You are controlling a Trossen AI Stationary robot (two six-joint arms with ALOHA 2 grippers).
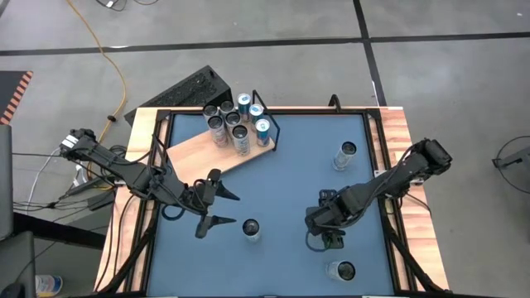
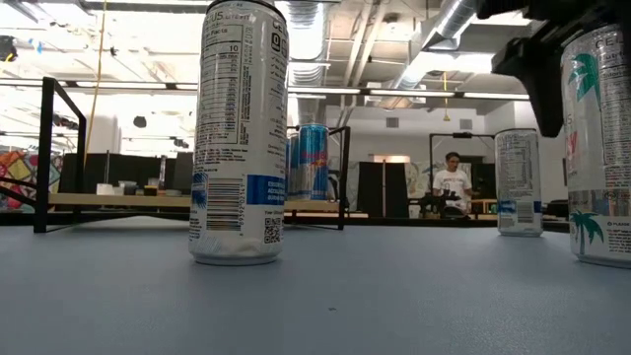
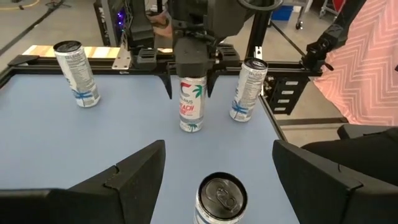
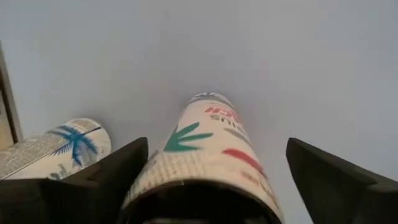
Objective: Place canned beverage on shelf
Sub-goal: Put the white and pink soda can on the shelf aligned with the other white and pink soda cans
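Note:
A white can with a green palm print (image 3: 191, 102) stands upright on the blue tabletop. My right gripper (image 3: 190, 84) points down over it, open, one finger on each side of the can's top with a gap showing. In the high view the gripper (image 1: 327, 222) hides this can. My left gripper (image 1: 222, 207) hovers open at the table's left. A white-and-blue can (image 1: 250, 229) stands just ahead of its fingers, untouched. The shelf (image 1: 199, 149), a pale wood board with a black wire frame, lies at the far left and carries several cans (image 1: 236, 124).
Another can (image 1: 346, 153) stands upright toward the far right, and one more (image 1: 341, 271) near the front edge on the right. Black metal rails (image 1: 402, 165) border the blue tabletop. Bare tabletop lies in the middle between the two arms.

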